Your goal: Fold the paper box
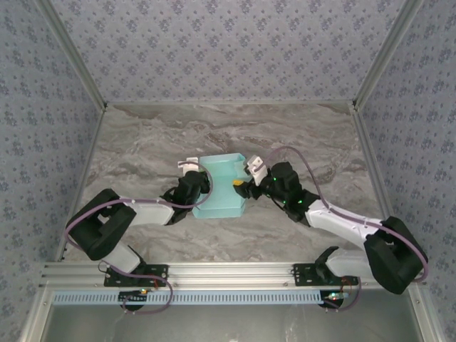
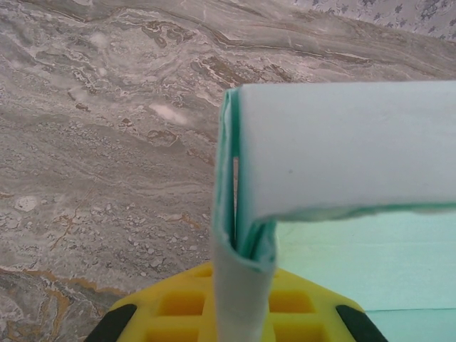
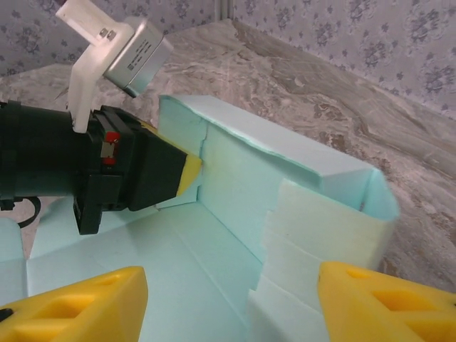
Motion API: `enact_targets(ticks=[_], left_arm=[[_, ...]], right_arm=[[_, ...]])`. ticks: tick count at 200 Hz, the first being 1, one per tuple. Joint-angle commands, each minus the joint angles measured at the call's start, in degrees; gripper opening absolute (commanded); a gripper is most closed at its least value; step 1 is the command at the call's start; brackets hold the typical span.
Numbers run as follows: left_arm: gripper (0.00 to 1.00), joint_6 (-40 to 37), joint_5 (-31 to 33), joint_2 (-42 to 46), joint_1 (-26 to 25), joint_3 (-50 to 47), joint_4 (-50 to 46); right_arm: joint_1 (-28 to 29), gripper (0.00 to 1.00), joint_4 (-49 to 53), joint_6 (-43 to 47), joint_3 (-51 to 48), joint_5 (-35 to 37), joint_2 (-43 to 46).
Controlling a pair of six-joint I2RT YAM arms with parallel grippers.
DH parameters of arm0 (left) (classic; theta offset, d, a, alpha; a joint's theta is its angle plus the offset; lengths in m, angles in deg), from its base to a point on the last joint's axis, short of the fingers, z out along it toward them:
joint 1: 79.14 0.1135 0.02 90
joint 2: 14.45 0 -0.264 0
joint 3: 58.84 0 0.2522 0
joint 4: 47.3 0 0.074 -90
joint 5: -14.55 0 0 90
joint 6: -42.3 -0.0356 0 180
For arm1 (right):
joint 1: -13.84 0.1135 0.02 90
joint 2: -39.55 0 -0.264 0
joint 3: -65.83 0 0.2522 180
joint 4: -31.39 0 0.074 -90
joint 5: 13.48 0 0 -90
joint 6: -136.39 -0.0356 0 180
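Below and around both pairs of jaws: marbled tabletop (image 1: 142,142), grey with tan veins. Beyond the jaws and off to either side: walls (image 1: 214,43) papered in grey-blue floral print, meeting at pale corner posts (image 1: 71,53). Well behind the jaws, along the near edge: ribbed aluminium rail (image 1: 228,271), then a slotted pale-blue strip (image 1: 214,297).

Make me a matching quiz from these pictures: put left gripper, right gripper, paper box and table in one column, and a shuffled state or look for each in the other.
Things:
1. left gripper
2. right gripper
3. paper box
4. table

Descriptions:
A. grey marbled surface
B. wide open, holding nothing
C. pale aqua, partly folded, some walls standing up
D. closed on one wall of the box

Pairs: 1-D, 2-B, 3-C, 4-A
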Motion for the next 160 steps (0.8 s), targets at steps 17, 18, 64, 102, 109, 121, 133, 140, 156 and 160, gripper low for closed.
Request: enact_targets(ticks=[17,18,64,102,109,121,133,140,156,160], left_arm=[[0.0,1.0,-0.3,1.5,-0.2,1.7,0.7],[0.0,1.0,-0.3,1.4,-0.3,1.7,0.7],[0.0,1.4,-0.7,1.3,-0.2,1.6,0.8],[0.0,1.5,-1.0,1.2,-0.3,1.6,1.1],[0.0,1.5,-1.1,1.2,-0.3,1.7,1.1],[0.0,1.6,-1.3,0.9,-0.3,1.7,1.2],[0.0,1.9,-1.4,0.7,-0.3,1.8,1.4],[0.0,2.0,-1.5,0.6,-0.3,1.8,1.5],[0.0,2.2,-1.9,0.3,-0.3,1.8,1.8],[0.0,2.3,-1.9,0.2,-0.3,1.9,1.9]], right_arm=[[-1.1,0.6,0.8,-1.1,-1.1,4.0,0.6],[-1.1,0.6,0.8,-1.1,-1.0,4.2,0.5],[-0.9,0.51,-1.1,-1.1,1.8,7.0,-4.3],[-0.4,0.4,-2.8,0.0,5.4,9.4,-10.2],[-0.2,0.39,-2.9,0.2,6.2,9.5,-11.2],[0.2,0.36,-2.9,0.5,7.8,9.9,-12.8],[0.7,0.32,-3.1,0.8,9.0,11.4,-14.3],[1.1,0.31,-3.4,1.0,9.5,12.8,-15.3],[2.1,0.33,-4.7,0.5,10.5,18.4,-17.2],[2.4,0.33,-5.0,0.1,10.7,19.7,-17.7]])
